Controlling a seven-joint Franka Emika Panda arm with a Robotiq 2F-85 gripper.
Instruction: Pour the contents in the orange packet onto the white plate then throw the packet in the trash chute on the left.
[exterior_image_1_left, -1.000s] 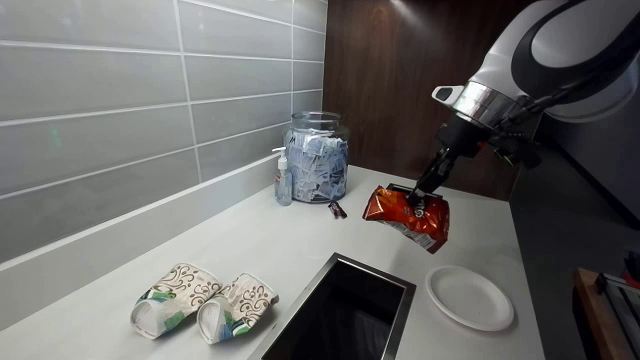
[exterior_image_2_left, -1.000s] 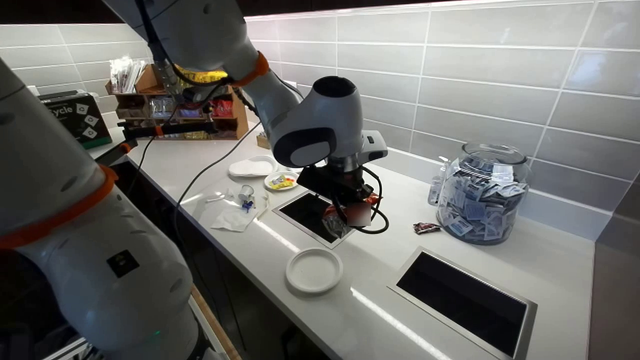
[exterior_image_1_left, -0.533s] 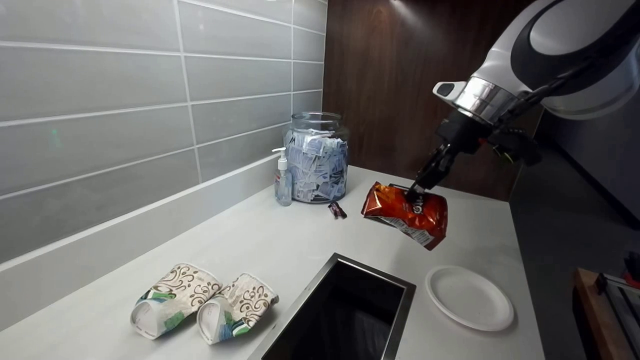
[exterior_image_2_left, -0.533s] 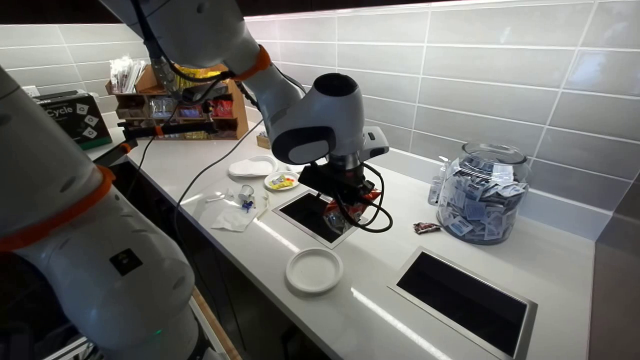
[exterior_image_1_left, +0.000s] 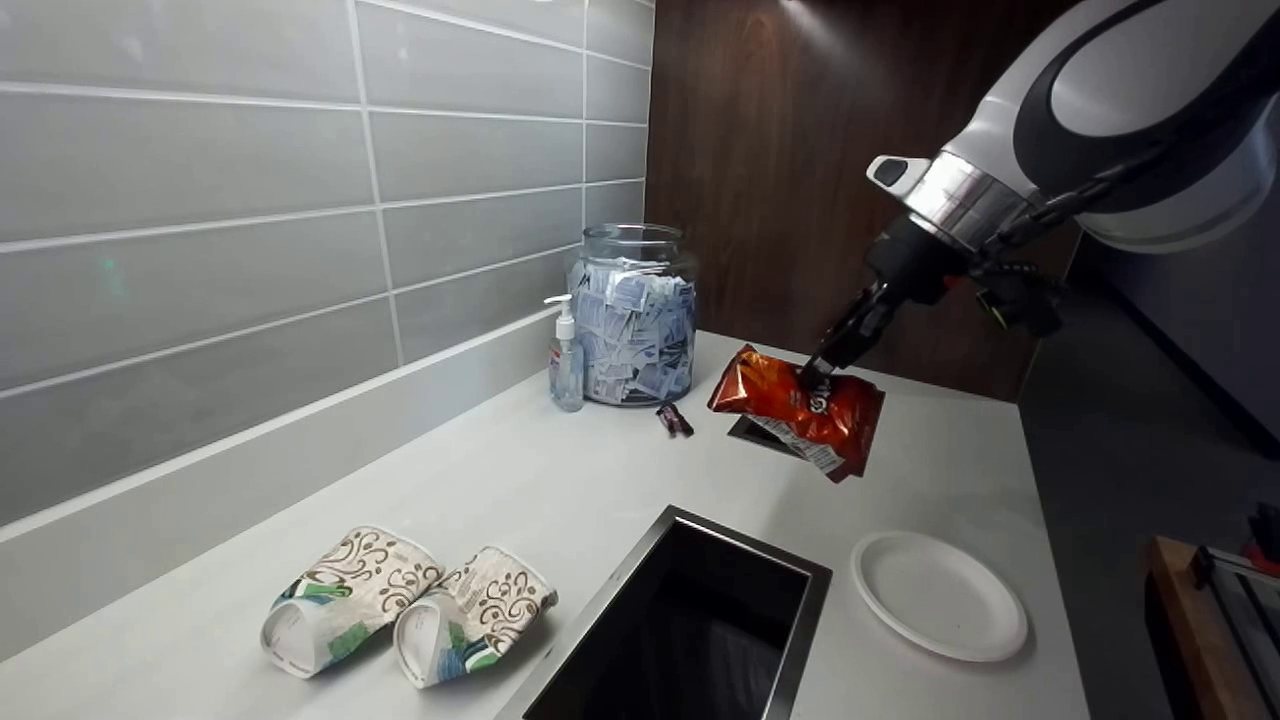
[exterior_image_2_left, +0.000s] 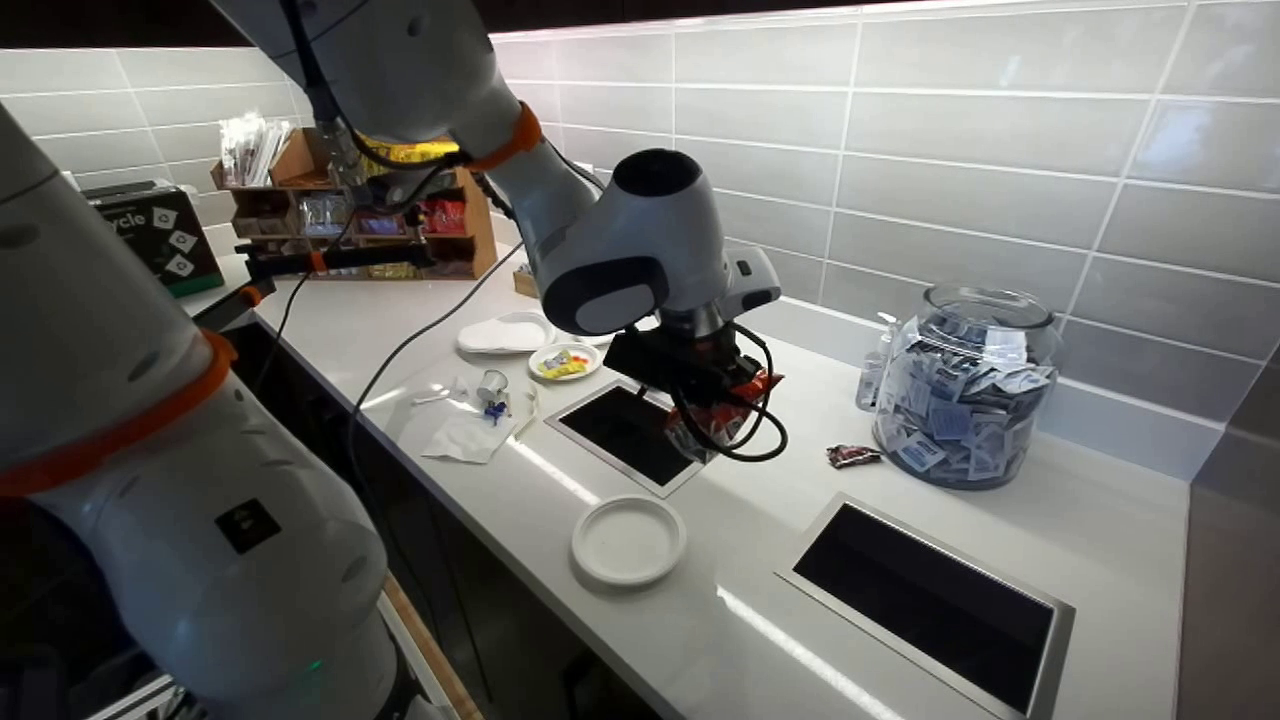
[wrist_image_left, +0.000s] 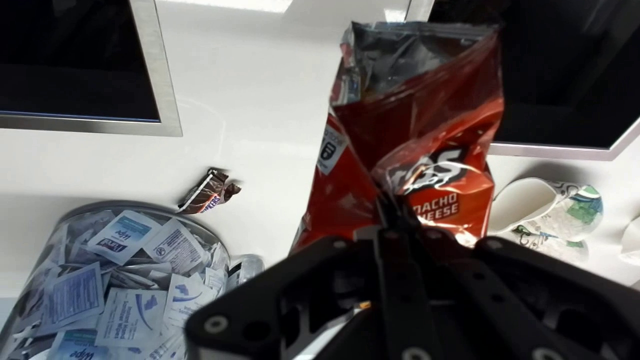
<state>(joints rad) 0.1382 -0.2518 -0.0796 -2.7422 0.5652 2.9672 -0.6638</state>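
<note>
The orange packet (exterior_image_1_left: 800, 410), a crinkly orange-red bag with dark and white print, is held tilted in the air. My gripper (exterior_image_1_left: 815, 374) is shut on its middle; in the wrist view the fingers (wrist_image_left: 395, 212) pinch the packet (wrist_image_left: 445, 125) together. Its silvery end lies at the top of that view; the contents cannot be made out. In an exterior view the packet (exterior_image_2_left: 728, 408) is partly hidden by the gripper body and cables. The white plate (exterior_image_1_left: 940, 596) lies bare on the counter, below and to one side of the packet; it also shows here (exterior_image_2_left: 628, 541).
Two dark, metal-framed openings are set in the counter, one framed here (exterior_image_2_left: 610, 456), another here (exterior_image_2_left: 1050, 655). A glass jar of sachets (exterior_image_1_left: 640, 340), a pump bottle (exterior_image_1_left: 567, 365) and a candy wrapper (exterior_image_1_left: 675, 420) stand near the tiled wall. Two paper cups (exterior_image_1_left: 370, 580) lie crumpled.
The gripper and packet have shifted slightly up and to the left in an exterior view, away from the plate. The gripper stays shut on the packet. The plate has not moved.
</note>
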